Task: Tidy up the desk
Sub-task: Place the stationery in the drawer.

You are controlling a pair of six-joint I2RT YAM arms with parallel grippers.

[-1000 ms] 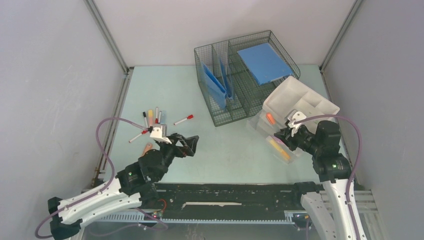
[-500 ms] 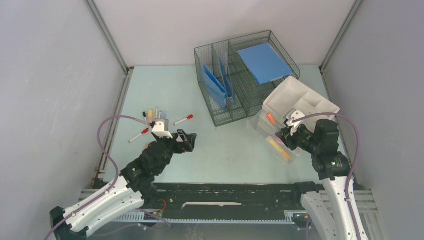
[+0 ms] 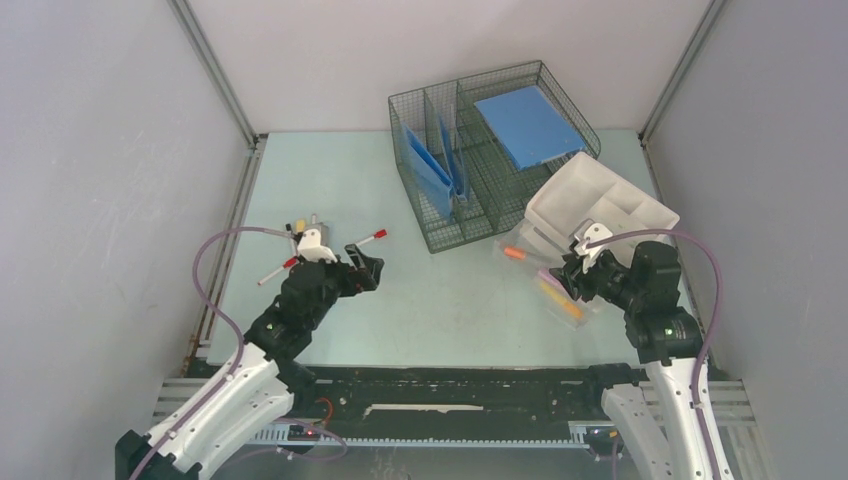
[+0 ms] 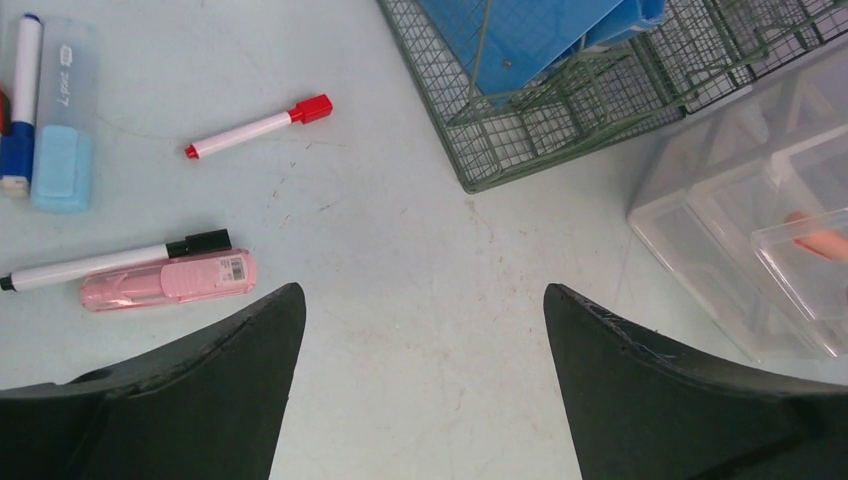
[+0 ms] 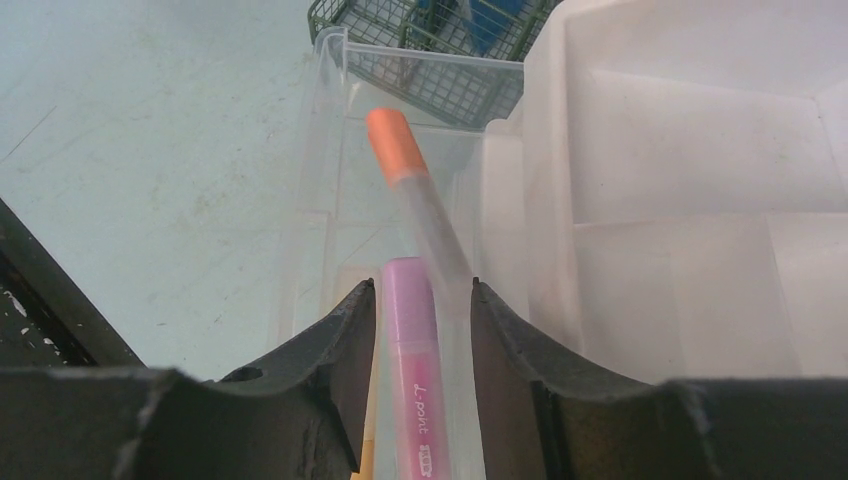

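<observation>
The desk [image 3: 330, 180] is pale mint-green. Loose on its left side lie a red-capped marker [image 4: 258, 127], a black-capped pen [image 4: 110, 262], a pink case [image 4: 168, 281], a pale blue case [image 4: 62, 130] and a blue-capped marker [image 4: 20, 100]. My left gripper [image 4: 422, 290] hangs wide open over bare desk to the right of them, holding nothing. My right gripper [image 5: 423, 285] stands open over a clear pulled-out drawer [image 5: 320, 200]. An orange-capped pen [image 5: 410, 180], blurred, slants loose in the drawer. A pink highlighter [image 5: 412, 350] lies below the jaws.
A green wire basket [image 3: 480, 150] with blue folders stands at the back middle. The clear drawer unit [image 3: 600, 205] sits to its right, tilted, close to the right wall. Grey walls close in both sides, and a black rail [image 3: 450, 385] runs along the near edge.
My right gripper has opened and let go of the orange-capped pen, which has dropped into the drawer. The left arm has stretched farther over the desk, its gripper staying open.
</observation>
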